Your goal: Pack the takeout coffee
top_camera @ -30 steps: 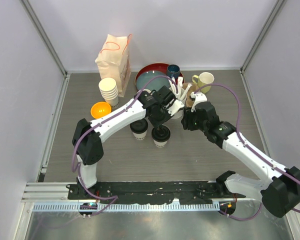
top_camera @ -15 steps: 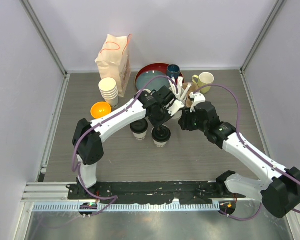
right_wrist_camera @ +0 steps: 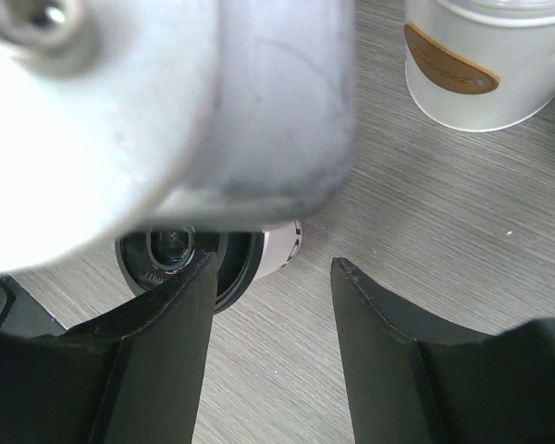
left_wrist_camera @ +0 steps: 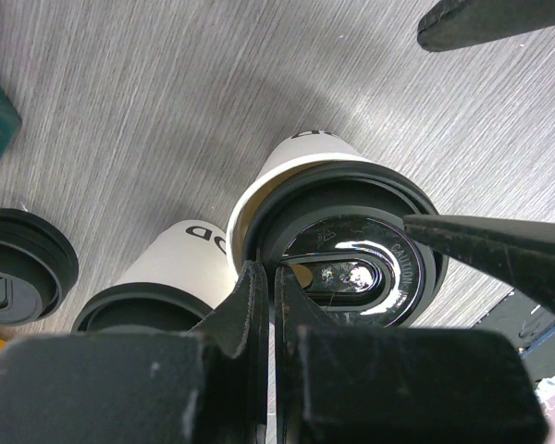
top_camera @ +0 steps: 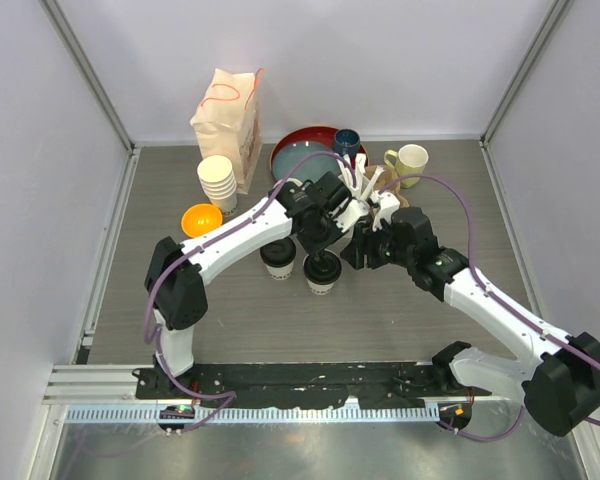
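Left pincer (left_wrist_camera: 270, 289) sits closed over one cup (left_wrist_camera: 347, 208), right pincer (right_wrist_camera: 273, 270) spread nearby.

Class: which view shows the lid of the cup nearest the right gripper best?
Left wrist: the lid is large and close, its lettering visible. Top view shows it small; right wrist shows it mostly hidden behind a blurred white casing.

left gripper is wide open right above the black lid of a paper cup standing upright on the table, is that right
Not quite. The left gripper is shut, its jaws pressed together, as the left wrist view shows. The rest holds: it is right above the black lid of a paper cup standing upright on the table.
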`<state>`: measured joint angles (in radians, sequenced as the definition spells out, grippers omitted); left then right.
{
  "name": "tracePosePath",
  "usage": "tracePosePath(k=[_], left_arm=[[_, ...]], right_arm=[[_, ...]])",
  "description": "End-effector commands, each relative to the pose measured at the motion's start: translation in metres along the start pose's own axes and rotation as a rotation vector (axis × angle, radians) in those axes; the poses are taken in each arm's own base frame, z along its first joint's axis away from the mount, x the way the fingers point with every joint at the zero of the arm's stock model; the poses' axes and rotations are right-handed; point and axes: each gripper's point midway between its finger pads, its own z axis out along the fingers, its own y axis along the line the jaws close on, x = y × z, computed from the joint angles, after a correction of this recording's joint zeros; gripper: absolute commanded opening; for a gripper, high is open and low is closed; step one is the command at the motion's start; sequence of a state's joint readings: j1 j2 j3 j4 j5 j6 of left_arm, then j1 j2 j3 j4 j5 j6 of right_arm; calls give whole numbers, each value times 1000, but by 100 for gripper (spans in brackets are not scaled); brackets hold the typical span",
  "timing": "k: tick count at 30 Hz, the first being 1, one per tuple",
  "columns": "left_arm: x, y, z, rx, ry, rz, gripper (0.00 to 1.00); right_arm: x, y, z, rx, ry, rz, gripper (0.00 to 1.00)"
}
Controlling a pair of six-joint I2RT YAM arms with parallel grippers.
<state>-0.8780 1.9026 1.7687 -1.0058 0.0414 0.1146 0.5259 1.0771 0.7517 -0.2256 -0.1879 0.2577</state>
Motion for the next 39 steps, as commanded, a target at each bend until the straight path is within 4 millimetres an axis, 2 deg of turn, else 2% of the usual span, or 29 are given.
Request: tracePosePath(k=[1, 6, 10, 17, 27, 39], left_arm=[[-14, 6, -18, -33, -56, 27, 0], [-14, 8, -18, -39, -57, 23, 0], [-21, 8, -29, -29, -90, 13, 0], [-19, 6, -37, -5, -93, 7, 0], [-4, 6, -22, 48, -30, -27, 0], [-1, 0, -10, 82, -21, -60, 0]], right_arm=[[-20, 15, -5, -72, -75, -32, 58], [-20, 18, -5, -87, -74, -31, 58], [-19, 20, -5, -104, -69, -29, 58], [-18, 21, -2, -107, -64, -27, 58], [-12, 24, 3, -119, -38, -18, 58], [-7, 32, 13, -160, -26, 2, 56]])
